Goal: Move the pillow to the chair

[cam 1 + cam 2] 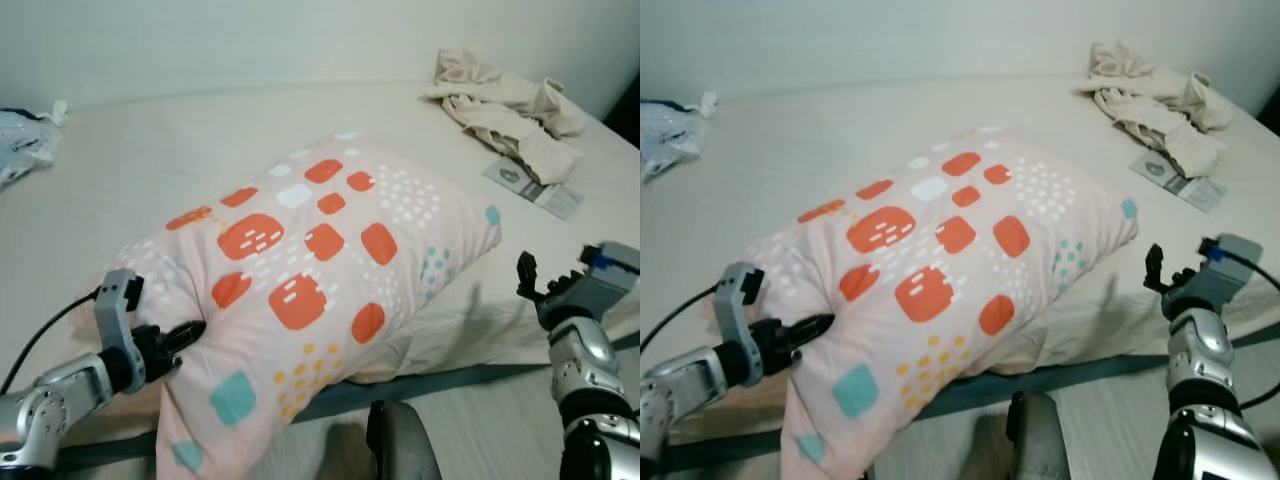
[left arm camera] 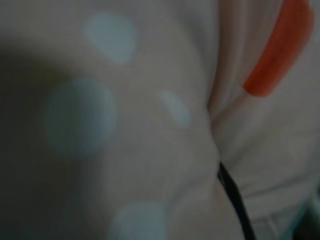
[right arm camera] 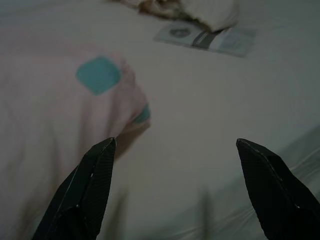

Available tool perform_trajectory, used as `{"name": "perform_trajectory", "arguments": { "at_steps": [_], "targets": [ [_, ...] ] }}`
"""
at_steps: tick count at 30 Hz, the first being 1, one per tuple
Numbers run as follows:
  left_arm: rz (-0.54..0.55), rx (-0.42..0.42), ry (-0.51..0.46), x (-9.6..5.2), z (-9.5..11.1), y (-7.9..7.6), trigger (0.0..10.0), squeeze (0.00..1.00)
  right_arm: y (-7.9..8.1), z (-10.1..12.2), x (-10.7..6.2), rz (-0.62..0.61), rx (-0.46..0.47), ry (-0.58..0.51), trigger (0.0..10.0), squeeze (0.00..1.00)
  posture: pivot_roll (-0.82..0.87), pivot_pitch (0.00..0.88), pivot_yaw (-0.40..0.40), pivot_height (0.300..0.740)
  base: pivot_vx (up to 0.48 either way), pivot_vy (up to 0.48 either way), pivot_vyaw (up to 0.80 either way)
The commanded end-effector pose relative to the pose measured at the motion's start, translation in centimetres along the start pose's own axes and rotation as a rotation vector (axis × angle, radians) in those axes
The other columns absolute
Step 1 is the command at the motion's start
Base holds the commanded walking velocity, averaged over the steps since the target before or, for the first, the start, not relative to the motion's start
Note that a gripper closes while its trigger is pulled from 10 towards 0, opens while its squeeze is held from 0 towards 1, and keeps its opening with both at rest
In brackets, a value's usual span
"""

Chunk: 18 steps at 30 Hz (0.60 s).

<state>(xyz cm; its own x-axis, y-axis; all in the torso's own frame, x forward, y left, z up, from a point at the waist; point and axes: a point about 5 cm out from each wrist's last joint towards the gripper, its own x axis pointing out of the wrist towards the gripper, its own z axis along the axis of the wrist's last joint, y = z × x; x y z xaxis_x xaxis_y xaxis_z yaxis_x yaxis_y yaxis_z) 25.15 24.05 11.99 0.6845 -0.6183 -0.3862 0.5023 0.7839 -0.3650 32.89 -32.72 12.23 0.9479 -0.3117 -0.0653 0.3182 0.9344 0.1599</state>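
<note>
Pillow first: our big soft pink pillow (image 1: 320, 270) with orange squares, white dots and teal patches lies on the cream bed (image 1: 180, 150), with its near corner hanging over the bed's edge toward us.

Our left gripper (image 1: 185, 338) is pushed into the pillow's near left side. Its black fingers (image 1: 188, 333) press into the cloth, which folds around them. In the left wrist view the spotted cloth is right up against the camera, and a thin dark finger edge pokes out from a fold. We cannot tell if the fingers are pinching the cloth or just poking it.

Our right gripper (image 3: 175, 195) waits off the other end of the pillow, close by but not touching. Its two fingers are spread wide, with nothing between them. Just past its left finger we see the pillow's corner with a teal patch. Farther ahead of this gripper lie a crumpled beige cloth (image 1: 510, 105) and a small flat paper card (image 1: 535, 186).

We think we are at the grabbing step. One side is met and the other is not. Next, the right gripper should slide in toward the pillow's corner and close on it. Then both arms can lift together, because a floppy pillow sags if held by one side. We already see the chair's top in front of the bed, so we will not have to find it.
</note>
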Motion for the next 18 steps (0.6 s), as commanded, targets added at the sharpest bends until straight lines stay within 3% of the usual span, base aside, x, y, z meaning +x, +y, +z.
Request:
{"name": "perform_trajectory", "arguments": {
  "at_steps": [1, 3, 10, 11, 14, 18],
  "targets": [
    [-0.081, 0.039, 0.121, -0.5, -1.2, -0.4, 0.0, 0.00, -0.2, -0.1, 0.1, -0.003, -0.024, 0.034, 10.0, 0.00, 0.08, 0.167, -0.056, 0.566, 0.000, 0.000, 0.00],
    [-0.087, 0.059, 0.149, -1.0, -1.1, -0.1, 0.0, 0.00, -0.2, 0.3, 0.3, -0.005, -0.026, 0.029, 10.0, 0.00, 0.08, 0.167, -0.056, 0.566, 0.000, 0.000, 0.00],
    [-0.036, 0.155, 0.307, -5.3, -0.5, 2.5, 0.0, 0.00, -0.2, 2.4, 1.1, -0.013, -0.020, -0.006, 10.0, 0.00, 0.08, 0.171, -0.064, 0.566, 0.000, 0.000, 0.00],
    [0.001, 0.197, 0.366, -6.1, -0.7, 3.2, 0.0, 0.00, -0.2, 2.4, 1.1, -0.012, -0.020, -0.006, 10.0, 0.00, 0.09, 0.172, -0.065, 0.566, 0.000, 0.000, 0.00],
    [0.042, 0.231, 0.416, -6.7, -1.0, 3.8, 0.0, 0.00, -0.2, 2.3, 1.1, -0.012, -0.019, -0.005, 10.0, 0.00, 0.09, 0.174, -0.066, 0.566, 0.000, 0.000, 0.00],
    [0.205, 0.357, 0.549, -8.7, -0.9, 6.1, 0.0, 0.00, -0.3, 2.1, 1.0, -0.017, -0.015, -0.004, 10.0, 0.00, 0.09, 0.177, -0.067, 0.566, 0.000, 0.000, 0.00]
  ]
}}
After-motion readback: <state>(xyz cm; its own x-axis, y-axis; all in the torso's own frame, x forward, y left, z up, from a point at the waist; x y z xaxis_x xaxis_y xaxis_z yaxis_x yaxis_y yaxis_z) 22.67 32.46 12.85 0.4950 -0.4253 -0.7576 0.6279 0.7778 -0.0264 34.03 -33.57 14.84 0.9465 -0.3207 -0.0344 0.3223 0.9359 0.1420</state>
